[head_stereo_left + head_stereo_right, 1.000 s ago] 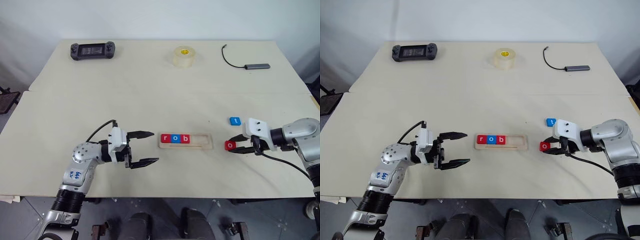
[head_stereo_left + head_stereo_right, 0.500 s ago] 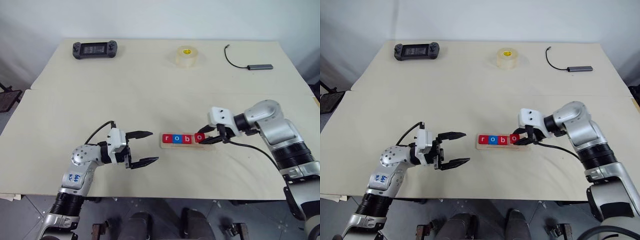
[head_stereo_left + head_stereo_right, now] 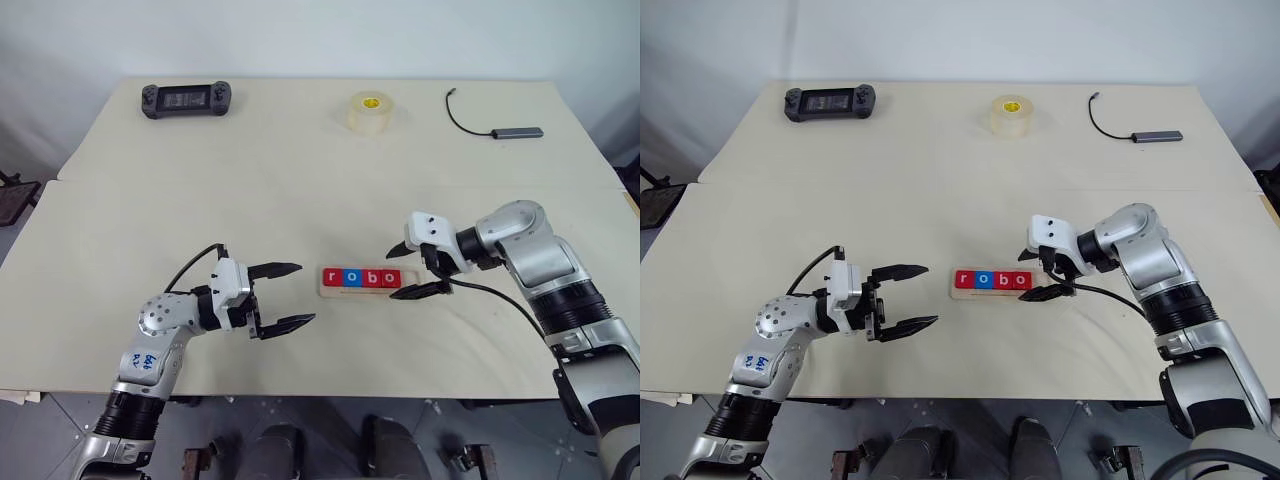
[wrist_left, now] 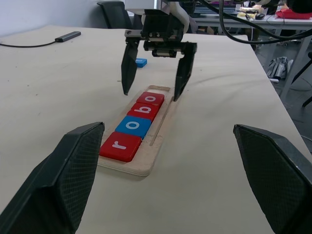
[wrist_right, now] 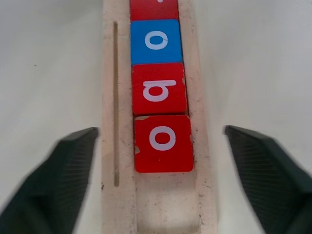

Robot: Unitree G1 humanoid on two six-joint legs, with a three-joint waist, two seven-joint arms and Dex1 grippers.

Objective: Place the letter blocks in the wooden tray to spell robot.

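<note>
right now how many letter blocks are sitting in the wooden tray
4. In the tray they read r, o, b, o from its left end, with the last slot still empty. A fifth, blue block lies on the table beyond the tray.

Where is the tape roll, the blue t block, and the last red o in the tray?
tape roll [image 3: 368,111], left eye view, its front wall.
blue t block [image 4: 141,62], left wrist view, its top face.
red o block [image 5: 163,143], right wrist view, its lettered face.
</note>
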